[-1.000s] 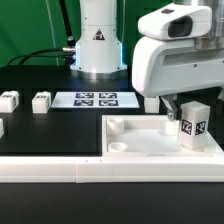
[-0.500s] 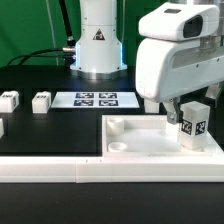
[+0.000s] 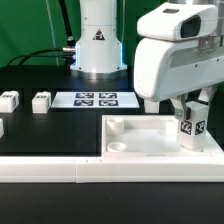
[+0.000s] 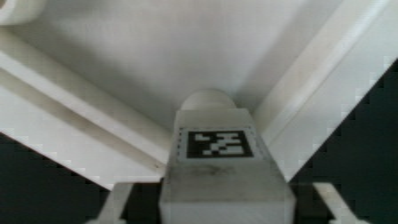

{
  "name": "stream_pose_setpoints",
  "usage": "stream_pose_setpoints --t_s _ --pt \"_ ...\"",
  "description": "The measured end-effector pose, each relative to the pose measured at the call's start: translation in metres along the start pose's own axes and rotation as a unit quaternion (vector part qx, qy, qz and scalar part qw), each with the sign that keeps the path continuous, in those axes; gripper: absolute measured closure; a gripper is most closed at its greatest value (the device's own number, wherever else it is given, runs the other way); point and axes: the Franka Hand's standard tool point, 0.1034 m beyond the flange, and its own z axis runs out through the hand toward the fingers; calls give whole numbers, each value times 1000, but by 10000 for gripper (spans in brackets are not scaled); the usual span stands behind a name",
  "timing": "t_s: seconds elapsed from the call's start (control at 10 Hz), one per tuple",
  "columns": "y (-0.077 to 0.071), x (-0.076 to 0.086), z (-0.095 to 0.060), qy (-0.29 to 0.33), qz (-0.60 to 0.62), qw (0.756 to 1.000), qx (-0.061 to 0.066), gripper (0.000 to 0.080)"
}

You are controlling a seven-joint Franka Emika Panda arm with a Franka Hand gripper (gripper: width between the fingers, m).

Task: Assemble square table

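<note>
The pincer (image 3: 192,112) hangs over the far right end of the square table slab (image 3: 140,150), its two fingers (image 4: 134,200) straddling a white leg block (image 3: 192,130) that stands upright directly beneath it in a corner socket of the slab, tag facing outward. The jaws sit close on either side of the block, but I cannot tell whether the pads actually press it. In the wrist view the tagged block (image 4: 221,140) fills the space between the fingers, with the slab's raised rim (image 4: 71,90) running beyond it. Well away from the pincer, toward the exterior view's left, two more leg blocks (image 3: 41,101) (image 3: 9,100) lie on the black table, and the marker board (image 3: 94,99) lies between them and the pincer.
</note>
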Motion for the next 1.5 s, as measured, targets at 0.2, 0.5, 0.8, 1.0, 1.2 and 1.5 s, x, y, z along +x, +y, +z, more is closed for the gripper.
stream_pose_setpoints --t_s 0.2,0.5,0.8,1.0,1.2,1.5 --pt "0 0 0 0 77 997 0 510" --pt "-2 -1 1 8 229 973 10 510" --pt "-3 0 2 8 360 933 12 509" --pt "-4 0 2 7 435 901 11 509" --pt "-6 1 2 6 532 846 11 509" --pt "-8 3 3 8 664 747 9 509"
